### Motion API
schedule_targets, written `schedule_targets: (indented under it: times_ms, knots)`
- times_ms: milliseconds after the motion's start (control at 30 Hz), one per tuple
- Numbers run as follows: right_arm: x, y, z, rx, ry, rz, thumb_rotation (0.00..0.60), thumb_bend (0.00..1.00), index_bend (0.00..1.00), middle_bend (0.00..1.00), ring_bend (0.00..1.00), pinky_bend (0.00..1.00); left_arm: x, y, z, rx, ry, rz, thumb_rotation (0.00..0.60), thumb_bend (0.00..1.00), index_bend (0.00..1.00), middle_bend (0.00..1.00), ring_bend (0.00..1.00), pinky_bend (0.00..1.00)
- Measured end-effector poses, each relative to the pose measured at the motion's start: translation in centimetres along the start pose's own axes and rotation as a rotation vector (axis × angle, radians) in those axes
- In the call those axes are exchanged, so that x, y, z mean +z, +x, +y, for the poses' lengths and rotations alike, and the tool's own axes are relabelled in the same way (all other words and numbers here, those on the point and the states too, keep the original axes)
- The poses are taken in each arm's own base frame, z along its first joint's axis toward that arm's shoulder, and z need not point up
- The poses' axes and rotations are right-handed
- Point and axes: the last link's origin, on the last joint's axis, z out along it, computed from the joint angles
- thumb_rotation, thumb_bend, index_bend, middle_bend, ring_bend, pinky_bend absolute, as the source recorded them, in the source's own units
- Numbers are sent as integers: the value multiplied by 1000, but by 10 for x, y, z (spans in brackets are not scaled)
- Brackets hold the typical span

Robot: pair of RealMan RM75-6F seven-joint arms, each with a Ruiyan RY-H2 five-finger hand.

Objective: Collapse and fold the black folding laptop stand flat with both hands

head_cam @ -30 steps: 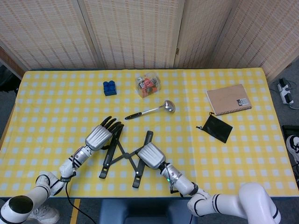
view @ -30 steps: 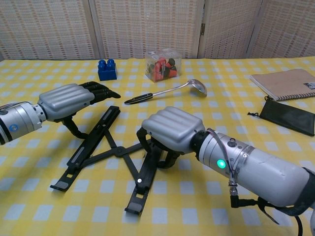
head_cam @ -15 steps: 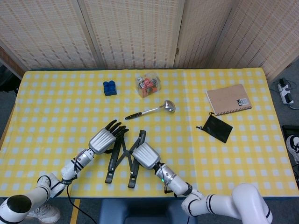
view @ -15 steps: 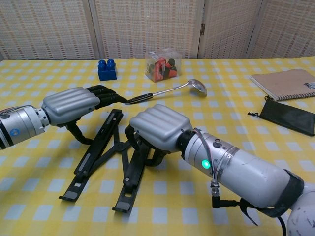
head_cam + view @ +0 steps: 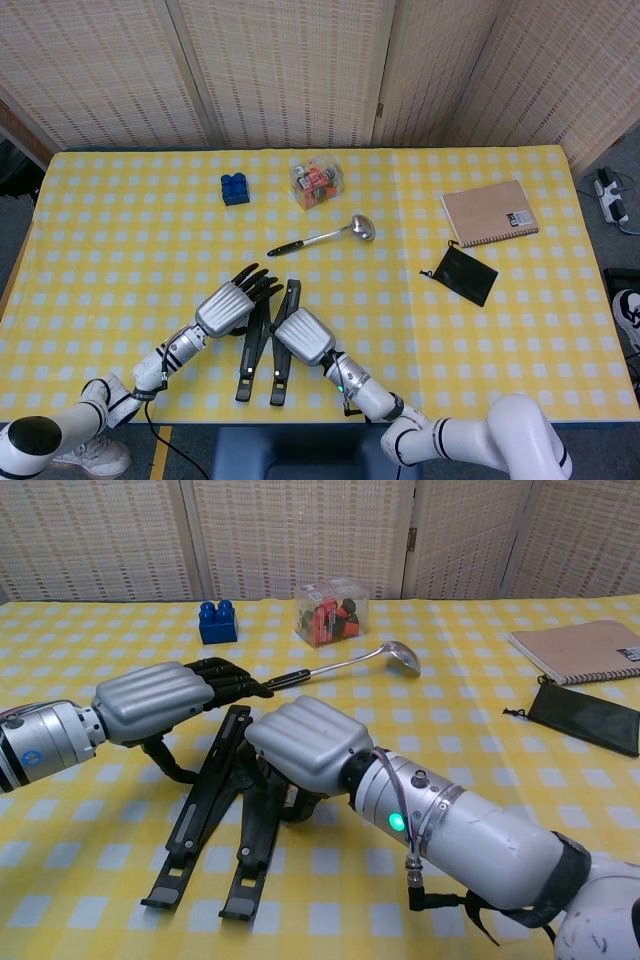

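Lower left of the head view: left hand [image 5: 229,307] lies palm-down over the outer bar of the black laptop stand [image 5: 262,345], fingers [image 5: 232,678] stretched flat and slightly fanned; whether the thumb beneath hooks the bar, cannot tell. Stand sits low centre on the yellow checked table [image 5: 120,220], its two bars nearly parallel and close together. Right hand [image 5: 303,336] covers the inner bar, fingers curled down around it. Upper centre: blue brick [image 5: 235,188], clear box of small pieces [image 5: 316,183], ladle [image 5: 323,236]. Right side: notebook [image 5: 491,213] and black pouch [image 5: 460,274].
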Motion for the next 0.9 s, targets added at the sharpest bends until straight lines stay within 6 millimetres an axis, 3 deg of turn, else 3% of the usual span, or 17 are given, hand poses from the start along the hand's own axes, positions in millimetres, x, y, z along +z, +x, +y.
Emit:
schedule_targets:
  times_ms: [67,200,267,333,500,633,900]
  knots:
    - [-2,3,0,4,10,2,600,253,432,808,919,896,-3,3,-6,-3,22,9,600,48,81,144,60,42]
    - [-8,15,2,5,46,2,600,253,214,611,731,831,-12,11,-20,-14,76,30,600,48,70,144,49,42]
    - [-12,25,2,5,75,-1,600,252,136,490,622,717,-19,16,-29,-24,109,42,600,48,67,144,44,42]
    - [-16,37,2,-4,114,-16,600,253,33,329,472,526,-24,20,-36,-35,141,51,600,48,62,138,37,42]
    - [-17,56,4,-85,214,-111,600,254,0,59,194,206,-38,29,-52,-82,223,61,600,48,55,124,22,36]
    - [-9,65,-4,-145,301,-206,600,254,0,1,107,119,-47,30,-59,-99,259,53,600,48,41,105,6,20]
    - [13,63,-19,-281,386,-255,600,253,0,8,100,110,-65,25,-65,-131,306,32,600,48,35,92,0,14]
